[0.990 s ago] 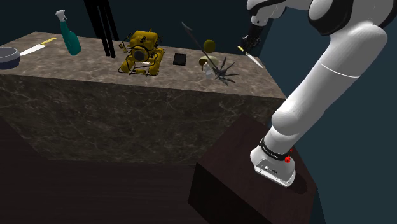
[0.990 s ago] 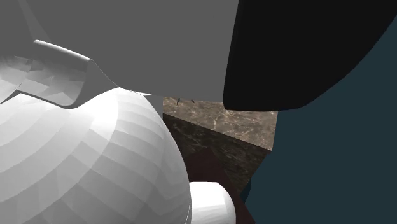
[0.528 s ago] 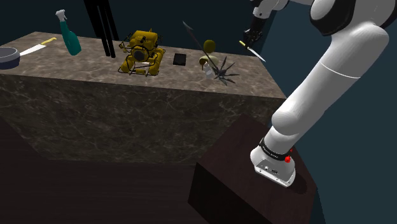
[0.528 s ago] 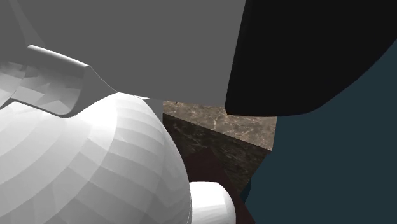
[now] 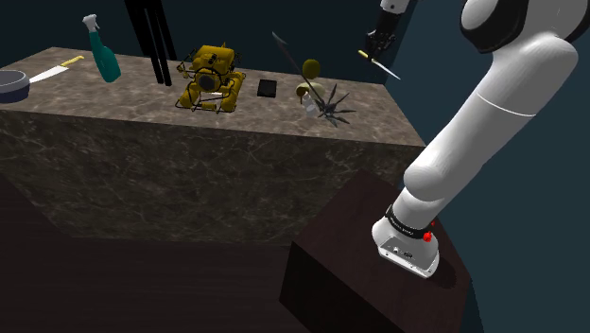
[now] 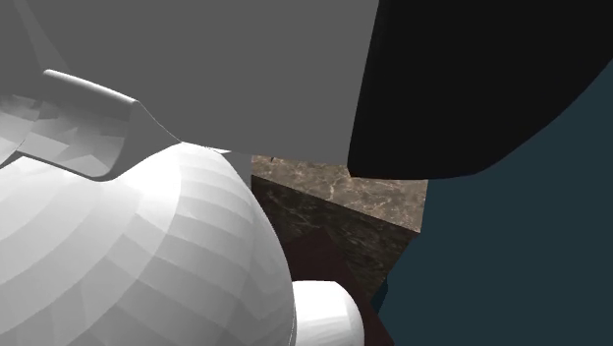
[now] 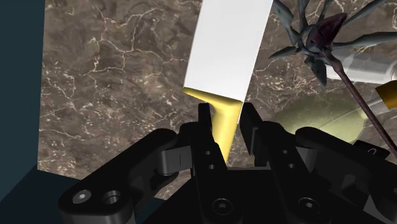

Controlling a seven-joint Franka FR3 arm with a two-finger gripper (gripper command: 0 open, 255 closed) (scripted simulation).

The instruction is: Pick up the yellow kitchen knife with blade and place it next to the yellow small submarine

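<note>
My gripper [image 5: 375, 47] hangs above the marble counter [image 5: 189, 142], over its end at the shoulder view's right. It is shut on the yellow handle of a kitchen knife [image 5: 380, 66], which is clear of the surface with its pale blade slanting down to the right. In the wrist view the fingers [image 7: 205, 118] clasp the yellow handle, and the white blade of the knife [image 7: 226, 44] points away from the gripper [image 7: 224, 119]. The yellow submarine [image 5: 213, 78] stands on the counter's middle, well to the left of the gripper.
A dark spiky object [image 5: 331, 106], an olive ball [image 5: 310, 68] and a small black box [image 5: 267, 88] lie between gripper and submarine. Farther left are two black poles [image 5: 151, 38], a teal spray bottle [image 5: 102, 49], a second knife [image 5: 52, 71] and a dark pan [image 5: 11, 85]. The arm's white shell [image 6: 138, 246] blocks most of the second exterior view.
The gripper has risen with the knife, lifting it from near the counter's surface to well above it. Nothing else on the counter has moved.
</note>
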